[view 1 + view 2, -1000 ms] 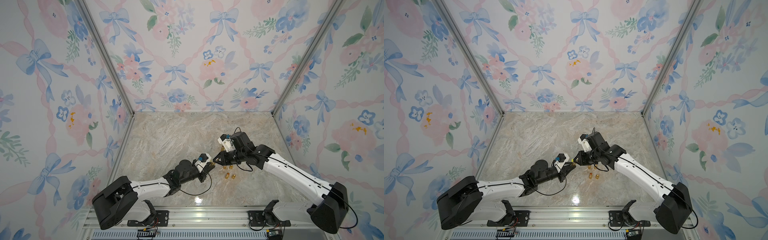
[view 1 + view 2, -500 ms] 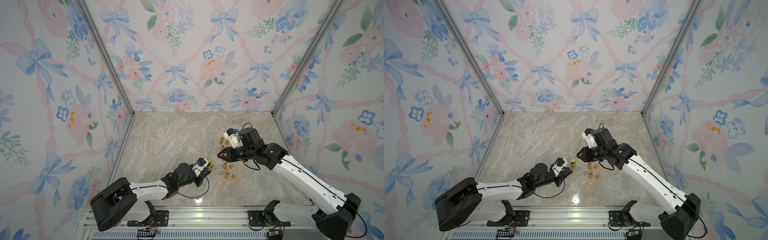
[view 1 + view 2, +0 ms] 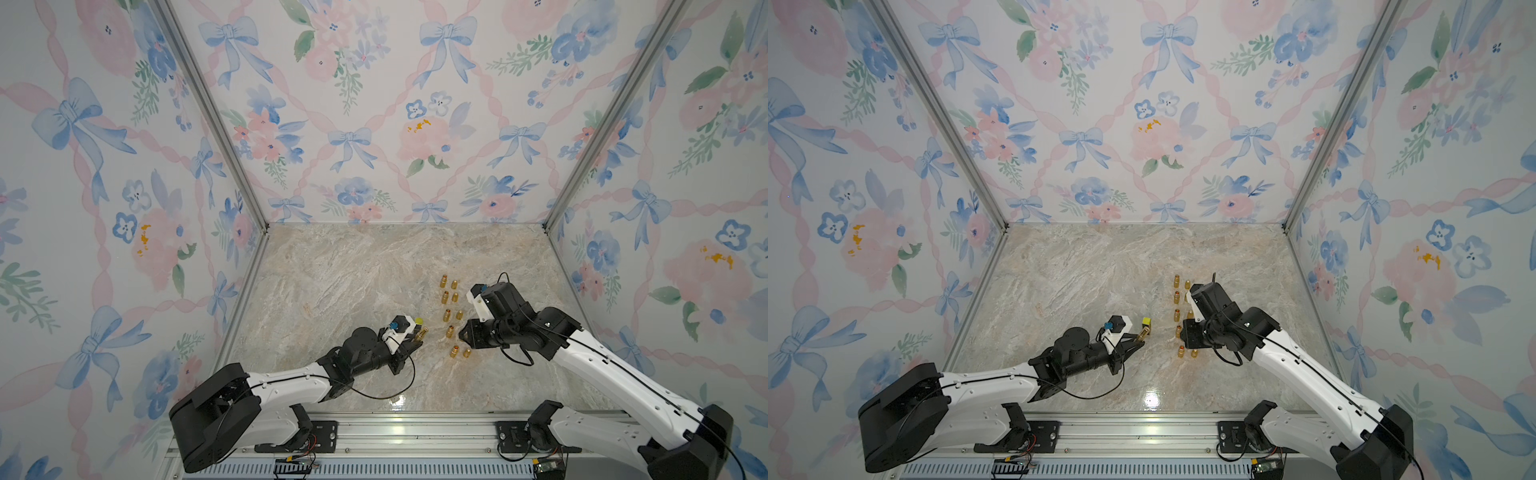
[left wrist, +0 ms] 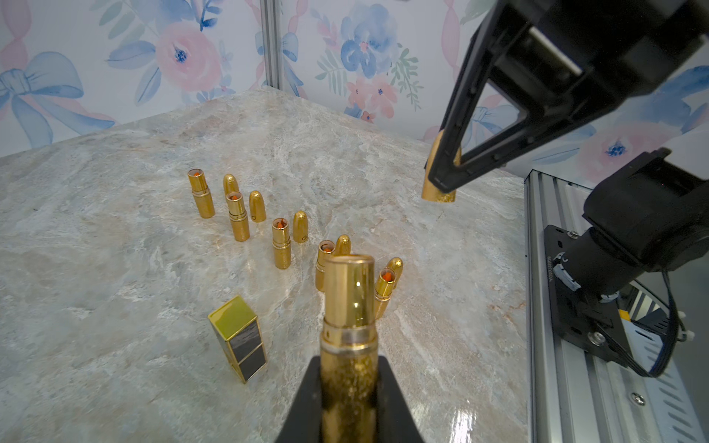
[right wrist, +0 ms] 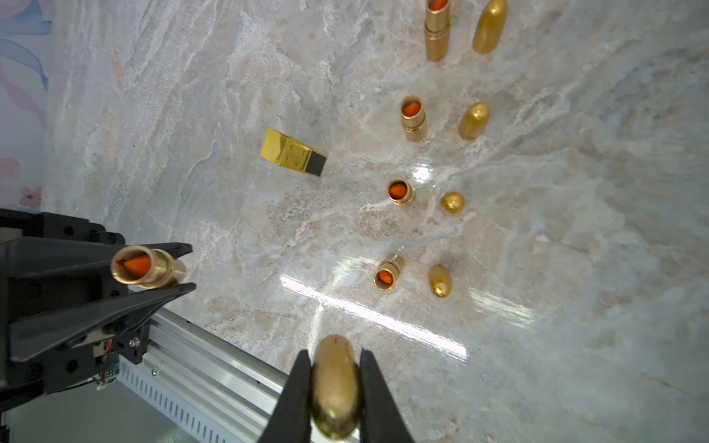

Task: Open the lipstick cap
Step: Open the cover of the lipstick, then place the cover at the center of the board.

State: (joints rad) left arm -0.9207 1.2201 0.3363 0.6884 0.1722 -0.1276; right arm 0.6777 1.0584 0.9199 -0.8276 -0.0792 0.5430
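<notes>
Nearest us, in the lower middle of a top view, the left arm (image 3: 291,380) reaches in from the lower left. The left jaws are clamped narrow on the glittered base of the lipstick tube (image 4: 349,307). Its long axis stands roughly upright, and its open mouth points up. Across a clear gap to the right, the right jaws are closed on the lipstick cap (image 5: 334,387), so the cap is already off and touches nothing but the jaws. The cap's long axis stands roughly upright, in line with the jaws and aimed down at the worktop (image 3: 332,291). Its flat rim seems to face down, though the jaws hide most of it. We judge that the right arm (image 3: 623,374) must still move toward the front, past the standing tubes and caps, before it can stand the cap on bare marble. Just up the frame from the tube a square case (image 4: 238,337) stands upright. Farther up the frame, five opened tubes (image 4: 281,245) run away in a column, each with one of the loose caps (image 4: 300,228) just beside it.
</notes>
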